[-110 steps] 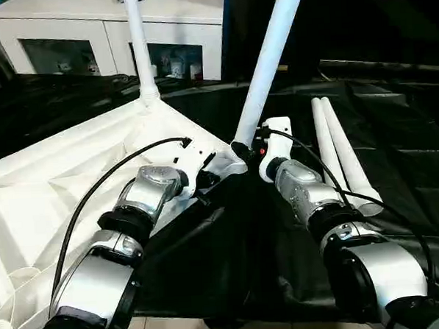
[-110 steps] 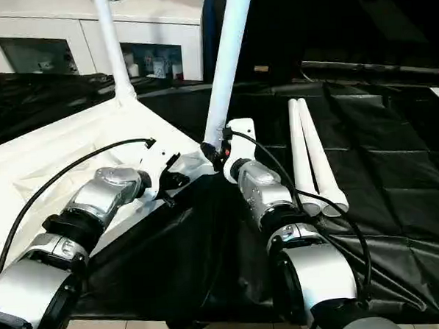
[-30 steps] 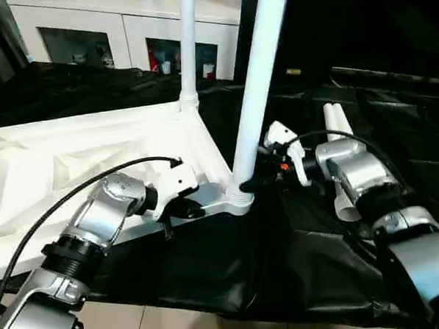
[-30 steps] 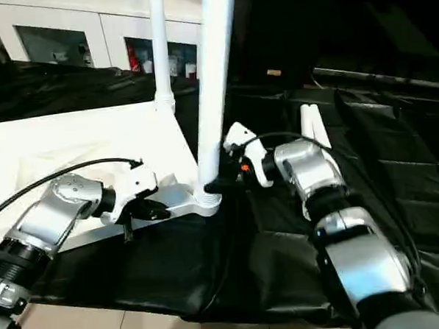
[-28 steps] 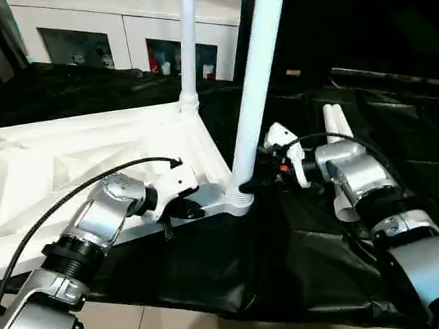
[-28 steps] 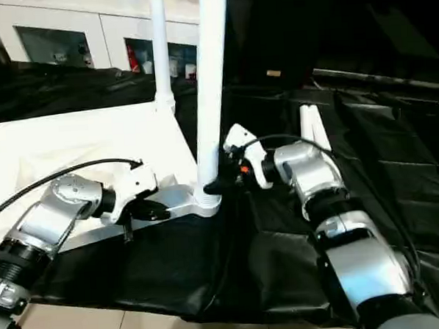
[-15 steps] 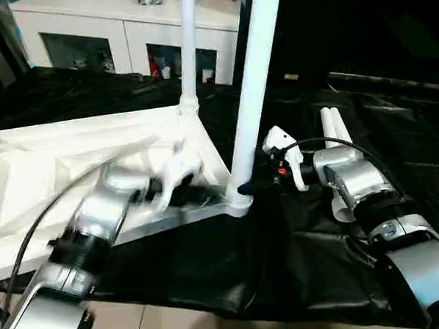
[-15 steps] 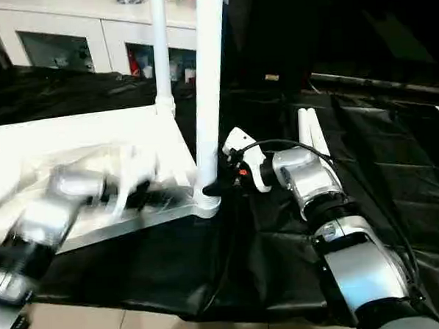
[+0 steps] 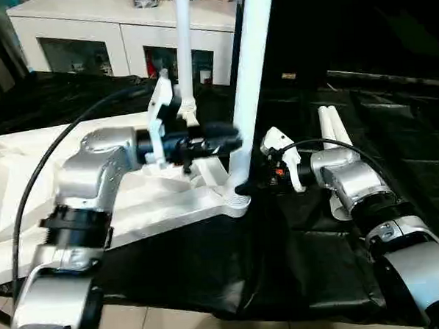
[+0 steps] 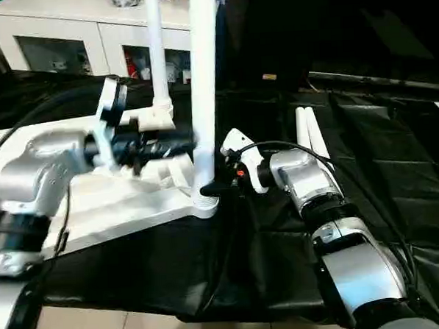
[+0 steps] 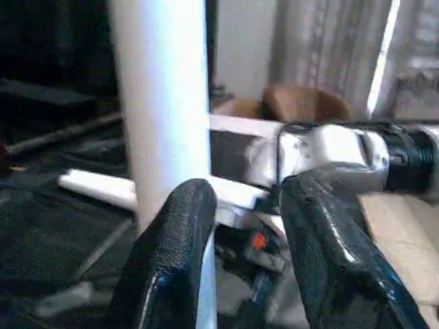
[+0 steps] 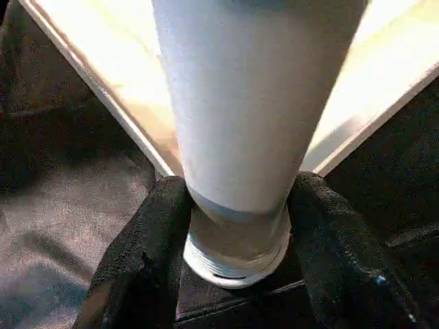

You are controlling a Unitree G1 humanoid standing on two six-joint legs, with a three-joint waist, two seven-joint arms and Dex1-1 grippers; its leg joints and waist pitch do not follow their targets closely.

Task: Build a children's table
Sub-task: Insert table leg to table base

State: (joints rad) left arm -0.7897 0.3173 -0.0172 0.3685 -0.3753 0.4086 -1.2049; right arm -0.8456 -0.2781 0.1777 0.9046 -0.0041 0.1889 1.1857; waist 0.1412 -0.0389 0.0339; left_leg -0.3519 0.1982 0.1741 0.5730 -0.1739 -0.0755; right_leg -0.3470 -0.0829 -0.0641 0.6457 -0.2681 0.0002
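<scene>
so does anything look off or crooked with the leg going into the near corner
Slightly. The near white tapered tube leg stands about upright, but threads still show at its base, so it looks not fully seated in the white plastic tabletop's corner socket. The right gripper clasps that base.

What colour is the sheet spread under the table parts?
Black, slightly glossy sheet; clearest in the right eye view.

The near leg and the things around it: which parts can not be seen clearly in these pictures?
- Near leg: its top is cut off by the upper edge in both eye views.
- Its threaded base: the seating in the tabletop socket is hidden by the right end effector.
- Left end effector: motion blur in the eye views.
- Spare legs: near ends hidden behind the right forearm.
</scene>
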